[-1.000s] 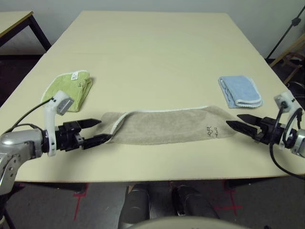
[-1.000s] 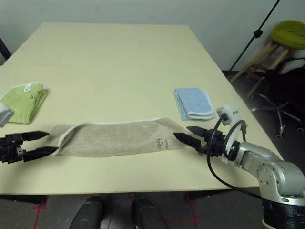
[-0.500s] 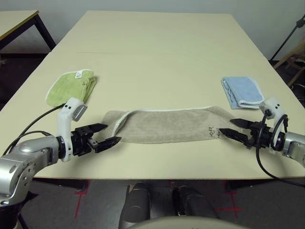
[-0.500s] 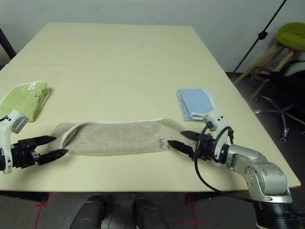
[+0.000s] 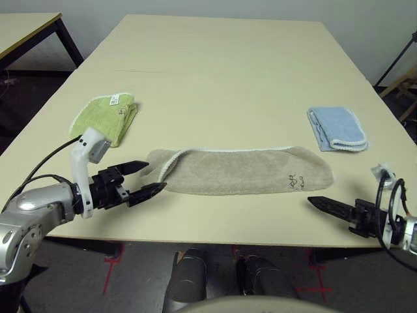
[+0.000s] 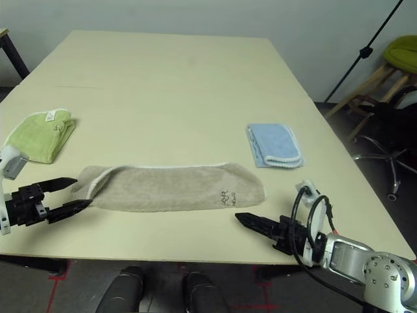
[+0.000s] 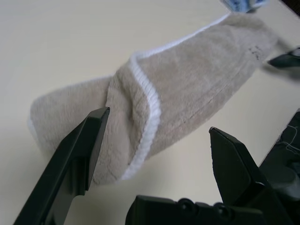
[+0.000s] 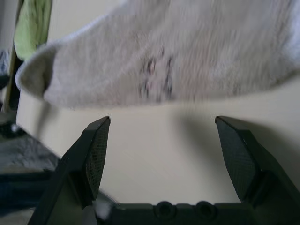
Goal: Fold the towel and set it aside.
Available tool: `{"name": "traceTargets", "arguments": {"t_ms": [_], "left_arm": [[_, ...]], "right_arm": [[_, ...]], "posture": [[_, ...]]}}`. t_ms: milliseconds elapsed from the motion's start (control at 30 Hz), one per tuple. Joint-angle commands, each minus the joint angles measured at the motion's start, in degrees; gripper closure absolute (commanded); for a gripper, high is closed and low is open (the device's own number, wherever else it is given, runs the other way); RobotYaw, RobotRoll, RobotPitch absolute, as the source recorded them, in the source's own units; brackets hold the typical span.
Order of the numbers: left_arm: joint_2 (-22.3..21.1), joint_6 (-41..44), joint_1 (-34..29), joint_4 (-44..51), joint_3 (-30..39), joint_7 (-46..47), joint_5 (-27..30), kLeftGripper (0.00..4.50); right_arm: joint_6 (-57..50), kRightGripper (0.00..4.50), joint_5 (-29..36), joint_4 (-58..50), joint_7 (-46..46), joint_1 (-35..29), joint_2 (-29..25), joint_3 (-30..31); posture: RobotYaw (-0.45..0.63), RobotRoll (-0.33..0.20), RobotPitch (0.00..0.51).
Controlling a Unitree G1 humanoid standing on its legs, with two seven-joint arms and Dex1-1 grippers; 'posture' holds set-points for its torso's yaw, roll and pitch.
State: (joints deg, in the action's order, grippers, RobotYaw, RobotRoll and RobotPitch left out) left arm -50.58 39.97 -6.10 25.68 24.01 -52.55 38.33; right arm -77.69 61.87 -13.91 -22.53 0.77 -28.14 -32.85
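Table (image 5: pixel 215 72): pale cream top, broad and rectangular.
Green cloth (image 5: pixel 107 119): folded, white tag, near the left edge.
Blue cloth (image 5: pixel 336 127): folded, white edging, right side.
Stool (image 6: pixel 399 49): green seat, beyond table's right side.

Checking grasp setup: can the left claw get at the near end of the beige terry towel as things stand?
Probably yes. The left claw is open right beside the beige terry towel's folded-over end, with nothing between them.

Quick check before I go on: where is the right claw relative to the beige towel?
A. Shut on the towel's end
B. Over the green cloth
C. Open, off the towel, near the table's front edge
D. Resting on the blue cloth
C: the right claw is open, apart from the towel, near the table's front edge.
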Motion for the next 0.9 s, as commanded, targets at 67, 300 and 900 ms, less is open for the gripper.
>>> {"name": "traceTargets", "arguments": {"t_ms": [67, 300, 900], "left_arm": [[0.29, -4.94, -1.01, -0.90, 1.52, -3.29, -0.08, 0.02], [-0.98, -11.49, 0.49, -4.77, -0.34, -7.67, -2.32, 0.00], [-1.71, -13.17, 5.71, -10.61, -4.38, -9.97, -4.05, 0.00]], "right_arm": [[2.55, 0.00, -1.33, 3.36, 8.06, 3.11, 4.85, -1.40], [10.48, 0.38, -6.27, 6.45, 15.06, 6.15, 11.09, 0.83], [47.65, 4.45, -27.34, -0.47, 3.72, -3.34, 6.20, 7.02]], "posture": [[0.19, 0.000, 0.138], [0.19, 0.000, 0.131], [0.15, 0.000, 0.128]]}}
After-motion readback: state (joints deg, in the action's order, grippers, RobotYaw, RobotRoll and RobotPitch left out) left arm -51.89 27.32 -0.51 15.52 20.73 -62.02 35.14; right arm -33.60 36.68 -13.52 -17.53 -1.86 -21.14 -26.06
